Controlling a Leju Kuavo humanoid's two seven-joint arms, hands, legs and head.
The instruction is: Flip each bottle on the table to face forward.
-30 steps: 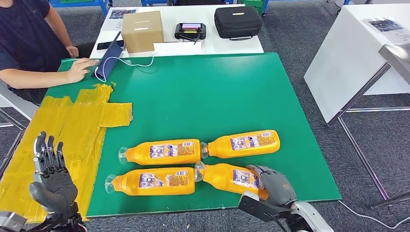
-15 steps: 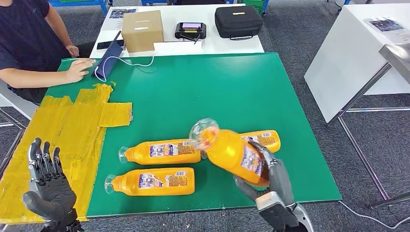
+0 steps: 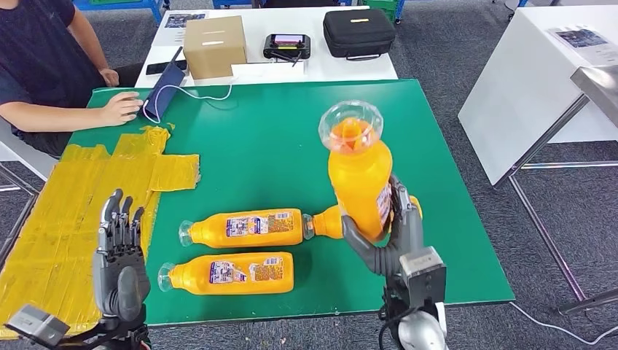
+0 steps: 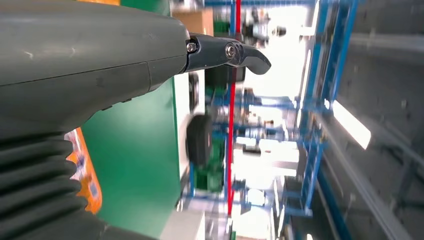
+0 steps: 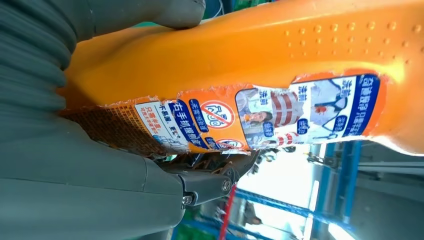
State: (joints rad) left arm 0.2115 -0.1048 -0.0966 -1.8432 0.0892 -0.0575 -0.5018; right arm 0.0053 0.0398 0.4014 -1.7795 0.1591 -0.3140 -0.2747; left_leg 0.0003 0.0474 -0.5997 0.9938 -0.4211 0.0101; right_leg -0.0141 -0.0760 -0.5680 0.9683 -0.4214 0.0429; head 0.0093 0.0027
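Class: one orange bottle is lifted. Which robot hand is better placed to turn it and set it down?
The right hand: it grips the raised orange bottle, while the left hand hovers with nothing in it.

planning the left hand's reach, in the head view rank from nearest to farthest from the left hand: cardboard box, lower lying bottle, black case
1. lower lying bottle: nearest the left hand, just to its right on the green mat near the front edge.
2. cardboard box: far back on the white table, left of centre.
3. black case: farthest, on the same white table but over to the right.
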